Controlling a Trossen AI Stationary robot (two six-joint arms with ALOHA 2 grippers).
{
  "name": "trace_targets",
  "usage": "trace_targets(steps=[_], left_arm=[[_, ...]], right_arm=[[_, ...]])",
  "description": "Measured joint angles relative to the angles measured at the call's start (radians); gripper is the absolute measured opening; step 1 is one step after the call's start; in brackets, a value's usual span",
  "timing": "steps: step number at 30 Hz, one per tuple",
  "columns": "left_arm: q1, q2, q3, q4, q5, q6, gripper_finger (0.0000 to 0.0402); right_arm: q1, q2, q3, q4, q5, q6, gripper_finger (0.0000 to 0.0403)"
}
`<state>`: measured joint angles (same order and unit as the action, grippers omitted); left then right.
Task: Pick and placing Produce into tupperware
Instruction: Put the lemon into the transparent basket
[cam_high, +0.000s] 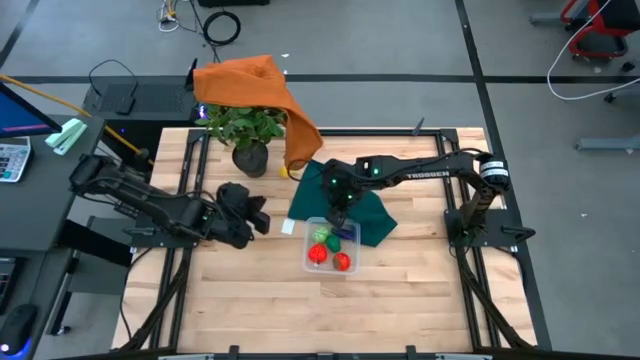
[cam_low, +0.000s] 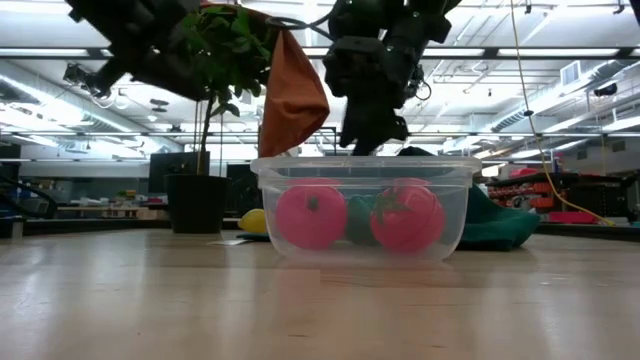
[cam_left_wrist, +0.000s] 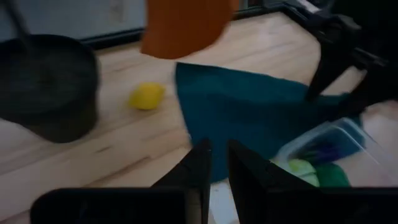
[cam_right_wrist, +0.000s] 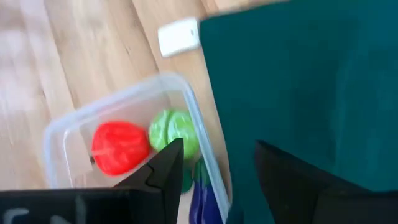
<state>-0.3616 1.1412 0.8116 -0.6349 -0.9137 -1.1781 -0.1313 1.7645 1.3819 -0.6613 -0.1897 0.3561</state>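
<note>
The clear tupperware (cam_high: 345, 262) stands on the wooden table, its far end on a teal cloth (cam_high: 352, 200). In it lie two red pieces of produce (cam_high: 342, 262), two green ones (cam_right_wrist: 174, 134) and a dark blue one (cam_right_wrist: 202, 194). A yellow piece (cam_high: 283, 172) lies on the table beside the plant pot. My right gripper (cam_high: 338, 216) hangs open and empty just above the tupperware's far end. It also shows in the low view (cam_low: 372, 125). My left gripper (cam_high: 262, 218) is slightly open and empty to the left of the tupperware, clear of the table.
A potted plant (cam_high: 245, 135) stands at the back with an orange cloth (cam_high: 262, 88) draped beside it. A small white block (cam_high: 288, 227) lies to the left of the tupperware. Bare wood lies near the table's front edge (cam_high: 330, 320).
</note>
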Motion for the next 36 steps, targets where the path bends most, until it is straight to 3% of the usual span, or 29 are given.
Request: trace_targets(steps=[14,26,36], left_arm=[[0.0,0.103,0.0,-0.065,-0.156,-0.076,0.0052],[0.018,0.26,0.0,-0.089,-0.16,-0.305,0.0059],[0.018,0.266,0.0,-0.072,-0.163,-0.321,0.0056]], right_arm=[[-0.02,0.0,0.0,0.235,0.161,-0.155,0.0186],[-0.098,0.0,0.0,0.238,0.164,-0.203,0.0206],[-0.124,0.0,0.0,0.209,0.16,-0.203,0.0205]])
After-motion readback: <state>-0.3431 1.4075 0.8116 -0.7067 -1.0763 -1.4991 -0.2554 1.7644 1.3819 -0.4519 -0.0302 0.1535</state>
